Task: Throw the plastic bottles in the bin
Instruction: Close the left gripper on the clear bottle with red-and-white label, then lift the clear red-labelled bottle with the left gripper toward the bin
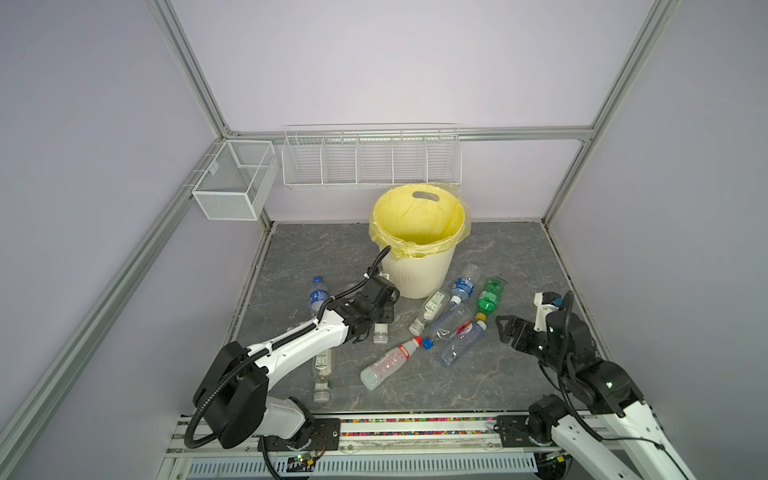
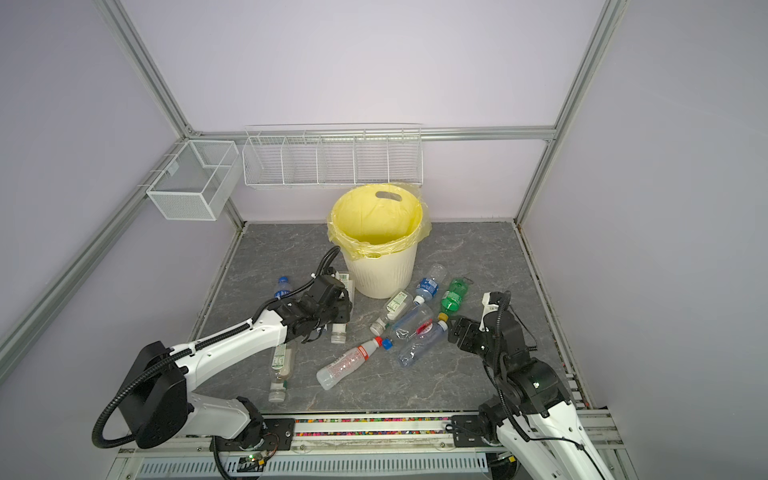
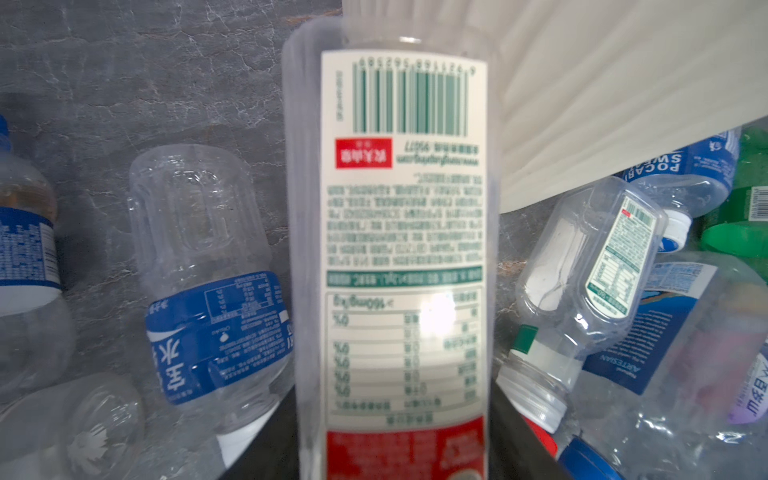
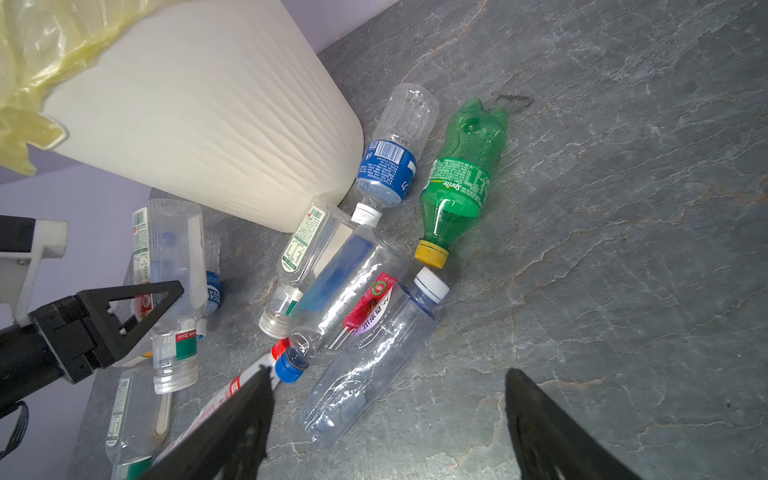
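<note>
bin [image 1: 415, 274]: rear centre | bottles [image 1: 386, 363]: before it, on table [image 1: 498, 374]

Blurry print on the clear bottle [image 3: 399, 249], neck end out of frame

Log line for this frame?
left hand: shut on green-white labelled bottle | right hand: open, empty, beside bottle pile | bin: no bottles visible inside

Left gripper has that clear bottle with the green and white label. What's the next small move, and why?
Probably raise it straight up. The left gripper is shut on the bottle, whose base sits close to the ribbed wall of the bin, well below the yellow-lined rim. It likely needs height before it can swing over the opening.
</note>
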### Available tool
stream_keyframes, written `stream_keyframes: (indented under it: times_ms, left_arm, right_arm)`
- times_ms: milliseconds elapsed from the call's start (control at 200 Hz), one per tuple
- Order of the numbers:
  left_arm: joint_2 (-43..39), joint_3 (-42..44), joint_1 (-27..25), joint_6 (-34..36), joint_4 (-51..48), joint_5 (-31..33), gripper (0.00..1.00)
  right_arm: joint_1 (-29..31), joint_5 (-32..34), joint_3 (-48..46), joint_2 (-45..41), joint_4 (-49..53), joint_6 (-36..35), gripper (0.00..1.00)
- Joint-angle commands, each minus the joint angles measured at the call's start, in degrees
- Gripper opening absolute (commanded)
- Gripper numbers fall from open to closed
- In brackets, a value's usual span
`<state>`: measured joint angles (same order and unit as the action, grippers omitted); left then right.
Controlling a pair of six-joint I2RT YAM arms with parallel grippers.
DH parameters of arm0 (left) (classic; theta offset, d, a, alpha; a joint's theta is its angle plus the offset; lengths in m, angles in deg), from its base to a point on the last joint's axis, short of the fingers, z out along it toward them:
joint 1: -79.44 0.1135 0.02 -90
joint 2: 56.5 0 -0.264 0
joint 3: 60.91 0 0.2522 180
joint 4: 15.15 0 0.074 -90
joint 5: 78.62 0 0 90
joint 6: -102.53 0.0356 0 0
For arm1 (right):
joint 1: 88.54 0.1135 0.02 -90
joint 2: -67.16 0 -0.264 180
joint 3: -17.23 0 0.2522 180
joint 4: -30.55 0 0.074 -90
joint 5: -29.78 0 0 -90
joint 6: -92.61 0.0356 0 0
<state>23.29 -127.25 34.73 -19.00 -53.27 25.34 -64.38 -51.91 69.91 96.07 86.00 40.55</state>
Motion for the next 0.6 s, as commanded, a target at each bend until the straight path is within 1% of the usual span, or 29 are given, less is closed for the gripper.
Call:
stream_keyframes:
  times_ms: [0, 255, 410, 595]
  left_arm:
    - [-1.9, 1.3, -0.2, -1.3, -1.7, 1.3, 0.54]
    - [-6.0, 2.2, -0.1, -2.2, -2.6, -0.3, 0.54]
    - [-8.7, 3.6, -0.2, -2.0, -1.8, -0.5, 0.54]
    - [-11.3, 2.9, -0.2, -1.3, -3.0, -2.2, 0.54]
  right_arm:
    - [0.1, 1.6, -1.1, -0.9, 1.2, 1.2, 0.88]
    - [0.1, 2.8, -1.1, 0.0, 3.3, 1.1, 0.88]
    - [0.1, 2.6, -1.9, 0.4, 3.0, 1.9, 0.88]
    - [0.1, 2.2, -2.5, 1.0, 2.4, 2.0, 0.88]
